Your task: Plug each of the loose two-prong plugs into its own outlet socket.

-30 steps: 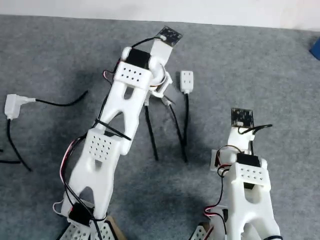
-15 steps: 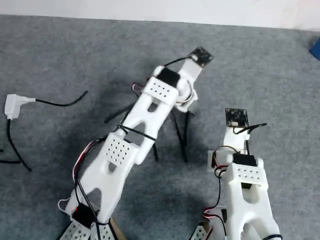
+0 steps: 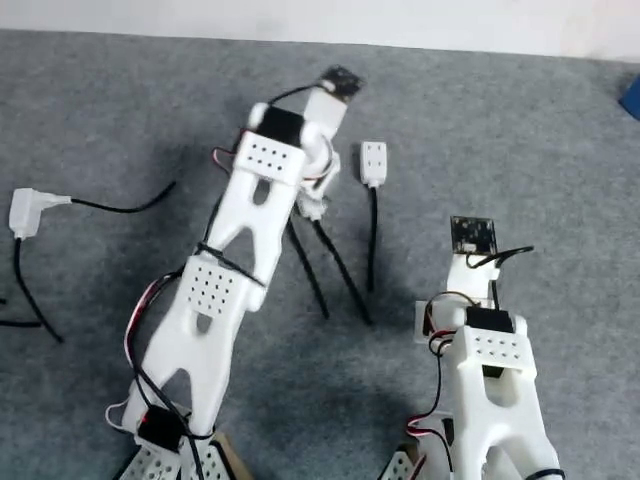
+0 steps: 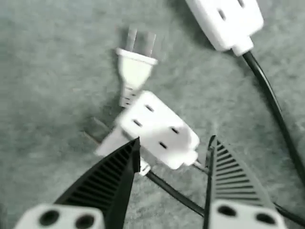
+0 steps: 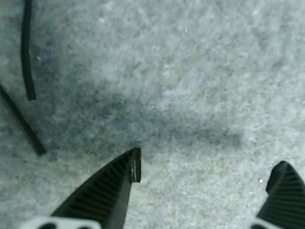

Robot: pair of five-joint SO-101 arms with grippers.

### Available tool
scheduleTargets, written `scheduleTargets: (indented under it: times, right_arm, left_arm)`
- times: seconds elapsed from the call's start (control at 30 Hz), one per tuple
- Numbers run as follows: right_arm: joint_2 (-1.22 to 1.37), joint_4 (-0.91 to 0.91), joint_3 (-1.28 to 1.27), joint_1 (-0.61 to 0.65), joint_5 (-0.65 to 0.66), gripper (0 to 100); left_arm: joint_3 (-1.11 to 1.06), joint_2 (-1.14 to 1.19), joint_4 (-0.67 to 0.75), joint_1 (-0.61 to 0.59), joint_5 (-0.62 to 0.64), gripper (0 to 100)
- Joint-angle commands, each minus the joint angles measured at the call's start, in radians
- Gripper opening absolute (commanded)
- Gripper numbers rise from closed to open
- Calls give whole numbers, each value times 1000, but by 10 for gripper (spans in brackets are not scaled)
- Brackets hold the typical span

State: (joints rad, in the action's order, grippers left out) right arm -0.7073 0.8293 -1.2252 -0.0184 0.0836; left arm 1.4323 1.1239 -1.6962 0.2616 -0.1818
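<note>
Across the high view we see the left arm [image 3: 255,190] stretched toward the upper middle of the frame over the grey tabletop [image 3: 520,120]. Just right of its wrist a white outlet socket [image 3: 373,162] lies flat, and its black cord [image 3: 371,240] runs straight down the frame. Two more black cords [image 3: 320,270] slant out from under the arm toward the centre. At the far left edge sits an angled white connector [image 3: 24,212] on its own cord, well apart from the rest. We cannot tell from here whether it carries prongs. The right arm [image 3: 495,370] stands in the lower right.

From the left wrist view, we find the left gripper [image 4: 174,140] released, with its jaws spread. They straddle the cord end of a white socket block [image 4: 152,126] that has several slot pairs on its face. We cannot tell whether either finger touches the block. Just beyond it lies a white two-prong plug [image 4: 135,69], unplugged, with its prongs pointing away from the gripper. The outlet socket lies farther off to one side.

From the right wrist view, the right gripper [image 5: 209,157] hangs wide open over the tabletop, grasping nothing, with two black cord ends lying off to one side.
</note>
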Motion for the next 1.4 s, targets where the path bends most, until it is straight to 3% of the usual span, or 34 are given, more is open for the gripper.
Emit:
scheduleTargets:
  times: [0.0, 0.3, 0.5, 0.63, 1.2, 1.27, 1.37]
  right_arm:
    - [-2, -22, 4, 10, 2, 397]
    - [-2, -22, 4, 10, 2, 397]
    - [-2, -22, 4, 10, 2, 397]
    - [-2, -22, 4, 10, 2, 397]
    - [-2, -22, 2, 10, 2, 397]
    - [-2, -22, 2, 10, 2, 397]
    - [-2, -22, 2, 10, 2, 397]
  left_arm:
    - [163, -19, -41, 4, 14, 222]
    - [142, 1, -37, -16, 101, 313]
    - [136, 31, -55, -36, 425, 277]
    - [136, 64, -63, -33, 534, 277]
    - [143, 251, -46, -27, 549, 277]
    - [145, 251, -35, -30, 529, 246]
    - [166, 251, -37, -30, 477, 107]
